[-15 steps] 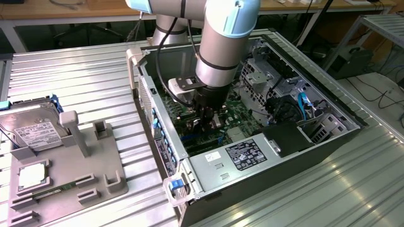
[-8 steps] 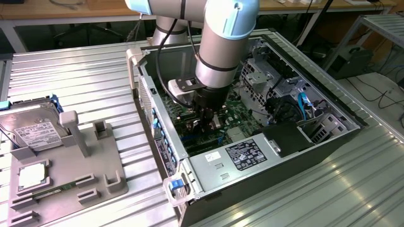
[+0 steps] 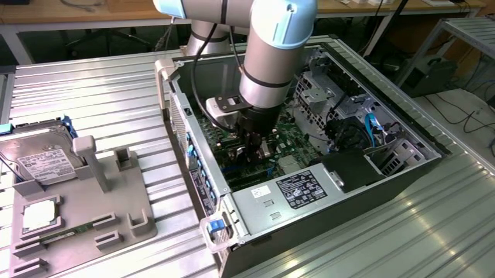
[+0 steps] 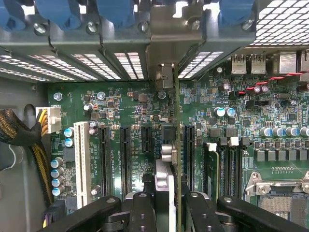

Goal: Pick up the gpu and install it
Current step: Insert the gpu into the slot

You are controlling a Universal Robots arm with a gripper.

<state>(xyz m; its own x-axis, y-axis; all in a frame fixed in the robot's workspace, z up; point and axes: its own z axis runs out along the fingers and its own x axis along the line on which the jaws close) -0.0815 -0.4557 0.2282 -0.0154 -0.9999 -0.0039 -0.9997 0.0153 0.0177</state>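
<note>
Installation of the gpu (image 4: 176, 159) into an open computer case (image 3: 402, 124) lying on its side on the ribbed metal surface (image 3: 101, 92). The arm reaches down into the case, and the tool (image 3: 259, 152) is clenched on the gpu, which it holds on edge above the motherboard (image 4: 130, 104).

In the wrist view the card appears as a thin upright line between the two finger pads (image 4: 161, 181), running from the tool toward the rear wall of the case. Its metal bracket (image 4: 166, 76) stands against the row of vented slot covers (image 4: 96, 65) there. The card's lower edge lies along one of the long black expansion slots (image 4: 189, 150), between that slot and its shorter neighbour; whether the contacts have entered the slot cannot be told.

To do this step well, judged from the frames:
- Keep the card vertical and parallel to the slot.
- Let the bracket slide into its opening in the rear wall.
- Press evenly, straight down.
- A tilt would jam one end.

Near the surface's edge at the exterior view's left, a grey parts holder (image 3: 116, 200) carries a hard drive (image 3: 43, 162).
</note>
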